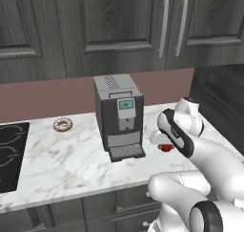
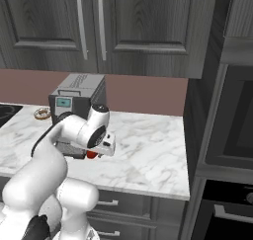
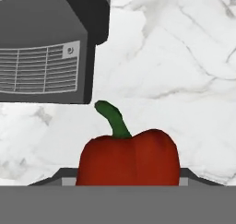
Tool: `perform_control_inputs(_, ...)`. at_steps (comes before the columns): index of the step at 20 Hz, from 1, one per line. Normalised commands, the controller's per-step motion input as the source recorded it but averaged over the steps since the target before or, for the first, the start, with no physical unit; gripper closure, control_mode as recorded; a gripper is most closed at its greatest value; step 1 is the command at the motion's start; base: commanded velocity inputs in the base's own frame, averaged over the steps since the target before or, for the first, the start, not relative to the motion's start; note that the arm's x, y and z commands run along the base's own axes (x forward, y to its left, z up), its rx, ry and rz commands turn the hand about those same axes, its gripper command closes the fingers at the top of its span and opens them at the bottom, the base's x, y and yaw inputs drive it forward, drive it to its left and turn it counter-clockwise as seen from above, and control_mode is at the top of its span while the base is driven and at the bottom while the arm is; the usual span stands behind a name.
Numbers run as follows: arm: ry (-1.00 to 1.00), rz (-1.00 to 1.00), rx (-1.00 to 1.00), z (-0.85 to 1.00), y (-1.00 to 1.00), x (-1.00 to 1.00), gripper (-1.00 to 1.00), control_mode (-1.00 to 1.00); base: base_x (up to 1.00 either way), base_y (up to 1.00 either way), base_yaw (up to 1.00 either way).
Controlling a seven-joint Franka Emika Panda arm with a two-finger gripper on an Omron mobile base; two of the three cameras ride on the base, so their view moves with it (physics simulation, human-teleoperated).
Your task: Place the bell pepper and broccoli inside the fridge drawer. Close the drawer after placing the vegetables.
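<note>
The bell pepper (image 3: 128,158) is held above the marble counter (image 1: 66,159), just beside the drip tray of the coffee machine (image 1: 119,116). The gripper (image 1: 164,145) is over it. The jaws appear closed on the pepper, though the fingertips themselves are hidden. A doughnut (image 1: 62,125) sits well apart, near the hob (image 1: 9,154).

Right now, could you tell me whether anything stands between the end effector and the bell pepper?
Nothing visible does: the bell pepper is held in the end effector above the marble counter, with the coffee machine off to one side.
</note>
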Motion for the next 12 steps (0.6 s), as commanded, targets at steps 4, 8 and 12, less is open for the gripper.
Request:
perform_control_inputs(4,-0.04,-0.06,0.0,0.96,0.0,-0.71,1.0,-1.0,0.0,0.0,0.0)
perform_control_inputs(8,-0.06,-0.06,0.0,0.85,0.0,-0.92,1.0,-1.0,0.0,0.0,0.0)
perform_control_inputs(12,0.0,-0.1,0.0,0.65,0.0,-1.0,1.0,-1.0,0.0,0.0,0.0)
